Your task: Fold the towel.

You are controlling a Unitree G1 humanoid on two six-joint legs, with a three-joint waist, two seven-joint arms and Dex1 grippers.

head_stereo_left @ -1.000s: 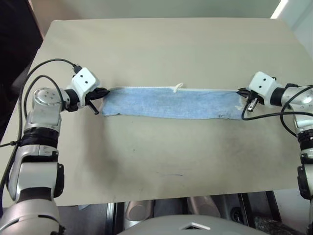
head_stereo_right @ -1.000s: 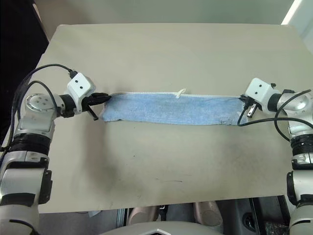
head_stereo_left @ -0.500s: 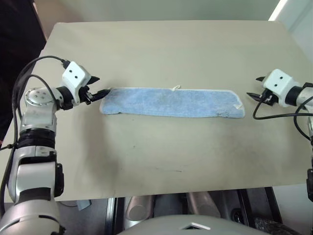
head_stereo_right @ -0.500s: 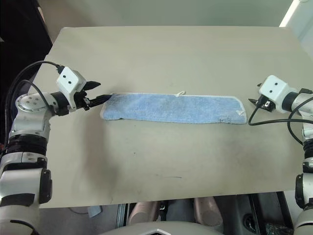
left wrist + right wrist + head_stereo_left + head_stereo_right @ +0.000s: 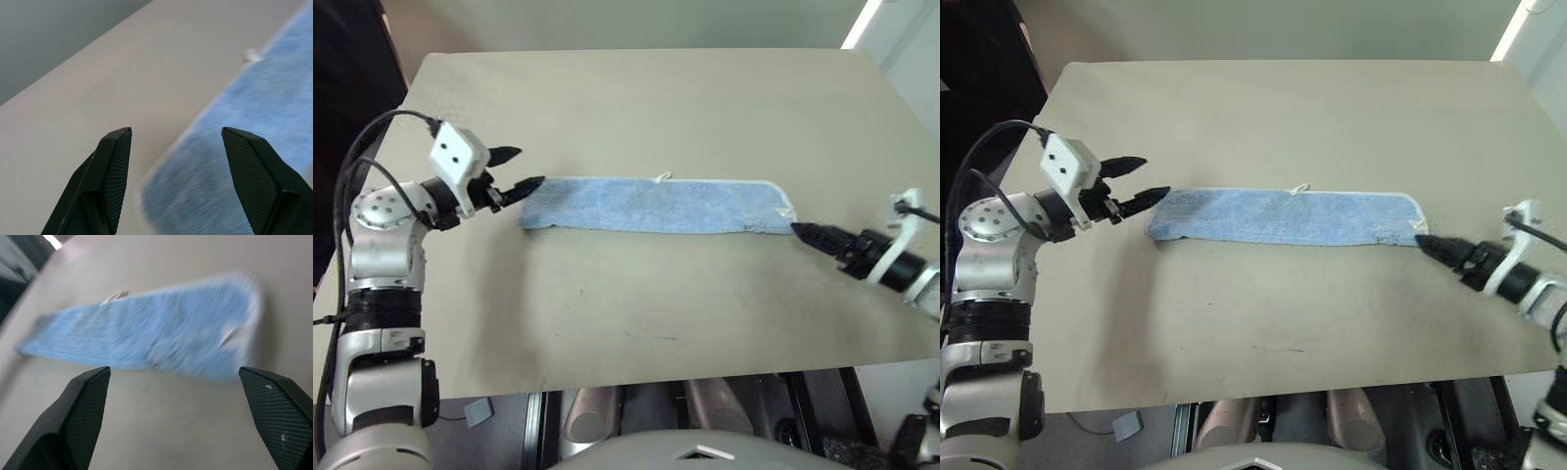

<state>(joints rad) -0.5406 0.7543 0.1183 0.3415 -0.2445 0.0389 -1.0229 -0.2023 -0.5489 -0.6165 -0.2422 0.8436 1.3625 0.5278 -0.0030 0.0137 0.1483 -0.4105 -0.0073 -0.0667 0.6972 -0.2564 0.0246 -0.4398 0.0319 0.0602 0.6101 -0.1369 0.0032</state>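
1. A beige worktop [image 5: 636,108] with a plain matte surface carries the things.
2. The light blue towel [image 5: 656,205] lies flat on it as a long narrow strip running left to right, its small white loop tag [image 5: 663,177] on the far edge.

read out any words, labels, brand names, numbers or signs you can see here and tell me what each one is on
There is no readable text.
The towel has plain blue cloth and a small white loop tag with no print that can be made out.
The table carries no marking.
The left gripper and right gripper, both open, show no lettering; the white housing by the left one has only two dark dots.
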